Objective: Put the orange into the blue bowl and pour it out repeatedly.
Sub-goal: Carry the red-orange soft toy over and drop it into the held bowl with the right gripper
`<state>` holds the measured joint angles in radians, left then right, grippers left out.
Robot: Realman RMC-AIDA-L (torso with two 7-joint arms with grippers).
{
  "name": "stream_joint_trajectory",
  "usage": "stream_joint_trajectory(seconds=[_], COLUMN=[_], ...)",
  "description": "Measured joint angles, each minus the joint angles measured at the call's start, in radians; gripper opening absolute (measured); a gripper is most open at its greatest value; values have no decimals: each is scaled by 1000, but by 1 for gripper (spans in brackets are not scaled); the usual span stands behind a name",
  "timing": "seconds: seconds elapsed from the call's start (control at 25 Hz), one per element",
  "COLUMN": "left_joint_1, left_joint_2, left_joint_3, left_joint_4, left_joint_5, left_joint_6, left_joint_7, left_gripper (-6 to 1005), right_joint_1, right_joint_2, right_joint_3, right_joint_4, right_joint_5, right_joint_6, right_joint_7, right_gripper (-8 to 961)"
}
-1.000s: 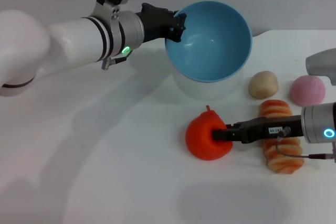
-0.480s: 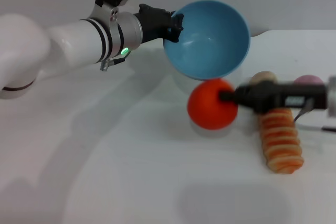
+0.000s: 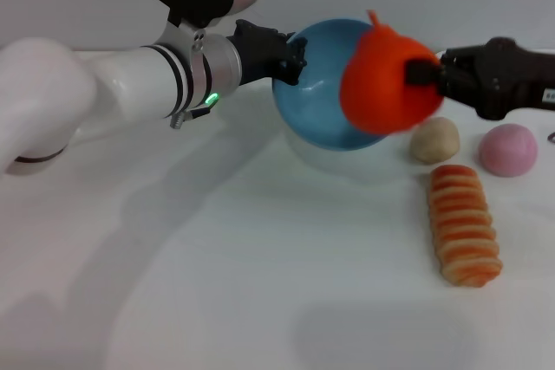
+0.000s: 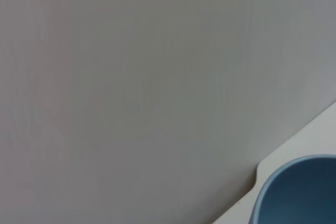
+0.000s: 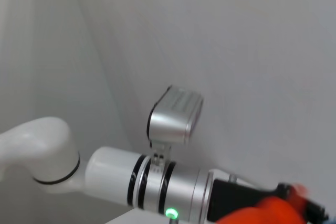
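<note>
Right gripper (image 3: 414, 75) pinches the orange (image 3: 386, 84) by its side, aloft just before the bowl (image 3: 316, 101); left gripper (image 3: 290, 51) clamps the bowl's rim beyond it, bowl raised and tilted; the orange looks light, soft, lumpy; a mid-body pinch should hold.

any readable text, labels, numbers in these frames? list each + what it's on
No readable text in any view.
Right gripper, shut on the orange: a pale mark at the frame's right edge, too cut off and blurred to read.
Left gripper, holding the blue bowl: plain, only a green light on its wrist.
Bread roll, pink ball, beige ball: no markings.
</note>
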<state>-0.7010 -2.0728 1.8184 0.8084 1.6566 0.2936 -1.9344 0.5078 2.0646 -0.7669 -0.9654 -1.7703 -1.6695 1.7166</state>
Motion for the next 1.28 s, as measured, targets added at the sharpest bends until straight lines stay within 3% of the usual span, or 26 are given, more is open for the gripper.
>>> stream_joint_trajectory(seconds=[0.44,0.84,1.28], left_joint_1=[-3,21,40], left_joint_2=[-1,0,-1], left_joint_3=[15,32,102], left_joint_4=[4,106,116], left_joint_5=[-1,-3,-3], left_joint_6=[-2,8,-22], left_joint_7=[0,-23,-88], left_gripper=[-1,0,-1], right_joint_1=[8,15,41], right_joint_2=[1,2,7], right_joint_3=[0,-13,-14], right_joint_4=[-8,80,152], right_joint_5=[5,-1,5], right_joint_6=[51,226,318], right_joint_7=[-49,-157,-239], right_gripper=[16,16,15])
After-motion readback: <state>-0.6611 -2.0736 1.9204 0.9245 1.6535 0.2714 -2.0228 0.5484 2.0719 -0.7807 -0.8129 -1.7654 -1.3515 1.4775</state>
